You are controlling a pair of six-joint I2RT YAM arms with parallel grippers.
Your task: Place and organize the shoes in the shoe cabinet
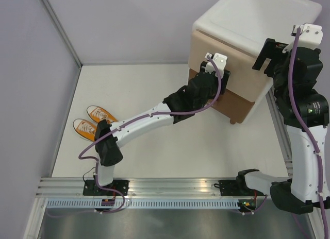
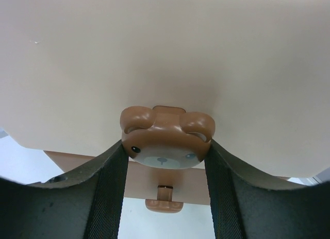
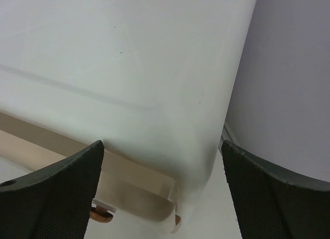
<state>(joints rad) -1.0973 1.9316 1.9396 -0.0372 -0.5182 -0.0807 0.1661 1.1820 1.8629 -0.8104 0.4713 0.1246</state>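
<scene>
Left wrist view alone shows left fingers (image 2: 105, 198) clamping the bear-head knob (image 2: 167, 143); right fingers (image 3: 56, 198) spread wide

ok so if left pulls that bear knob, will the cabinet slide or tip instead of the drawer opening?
Probably slides some: the cabinet looks like plastic, likely light, standing free on the smooth table. Tipping seems less likely; it is boxy and wide. The left gripper pinches the rounded bear knob, which might slip.
</scene>
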